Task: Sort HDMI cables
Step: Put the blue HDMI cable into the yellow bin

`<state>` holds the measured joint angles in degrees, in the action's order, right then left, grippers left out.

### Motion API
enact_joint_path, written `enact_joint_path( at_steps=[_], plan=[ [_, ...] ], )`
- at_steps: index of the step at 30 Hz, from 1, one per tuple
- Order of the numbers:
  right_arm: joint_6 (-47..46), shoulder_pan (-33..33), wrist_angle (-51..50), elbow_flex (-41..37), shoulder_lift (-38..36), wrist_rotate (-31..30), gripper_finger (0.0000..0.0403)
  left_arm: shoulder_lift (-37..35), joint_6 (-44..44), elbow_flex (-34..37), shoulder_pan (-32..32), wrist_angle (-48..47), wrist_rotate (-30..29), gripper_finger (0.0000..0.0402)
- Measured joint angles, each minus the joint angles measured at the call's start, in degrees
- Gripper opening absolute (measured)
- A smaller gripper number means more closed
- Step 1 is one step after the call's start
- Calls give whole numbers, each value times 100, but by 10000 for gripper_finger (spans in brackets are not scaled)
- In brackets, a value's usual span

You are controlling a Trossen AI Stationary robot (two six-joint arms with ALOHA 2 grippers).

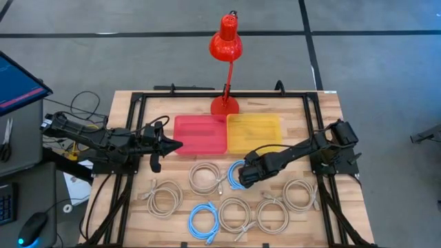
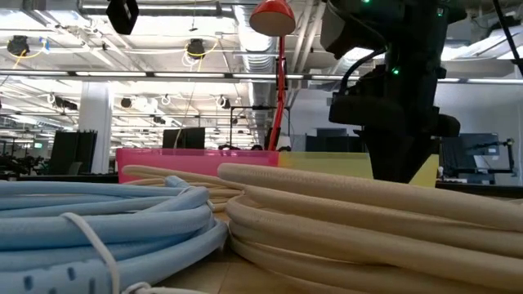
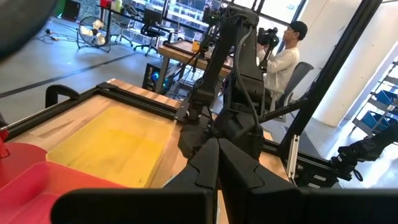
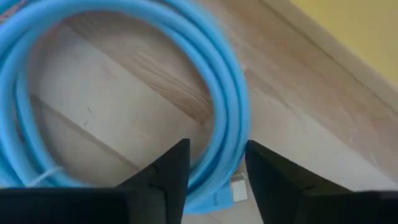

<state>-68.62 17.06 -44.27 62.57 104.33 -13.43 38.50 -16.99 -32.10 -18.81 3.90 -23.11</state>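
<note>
Over on the left, the left gripper (image 1: 172, 145) hangs with its fingers pressed together, just beside the red tray (image 1: 200, 134), holding nothing. Five beige coils (image 1: 204, 177) and one blue coil (image 1: 204, 220) lie spread along the front of the table (image 1: 124, 103). To the right, the right gripper (image 1: 242, 176) has its fingers apart, straddling the strand of the other blue coil (image 4: 124, 93), just in front of the yellow tray (image 1: 255, 131).

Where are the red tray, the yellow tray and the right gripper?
red tray (image 1: 200, 134): high view, bare floor.
yellow tray (image 1: 253, 131): high view, bare floor.
right gripper (image 4: 214, 168): right wrist view, between fingertips, straddling a blue cable coil (image 4: 230, 106).
</note>
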Motion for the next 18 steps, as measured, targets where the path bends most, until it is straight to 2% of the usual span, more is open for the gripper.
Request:
enact_joint_path(
  at_steps=[5, 11, 18],
  plan=[
    [16, 3, 40, -105, 2, -96, 99, 2, 0, 0, 0, -1, 0, 10],
    [272, 30, 22, -171, 0, -174, 16, 0, 0, 0, 0, 0, 0, 10],
    [468, 94, -26, -9, -375, -31, 6, 1, 0, 2, 0, 0, 0, 10]
  ],
)
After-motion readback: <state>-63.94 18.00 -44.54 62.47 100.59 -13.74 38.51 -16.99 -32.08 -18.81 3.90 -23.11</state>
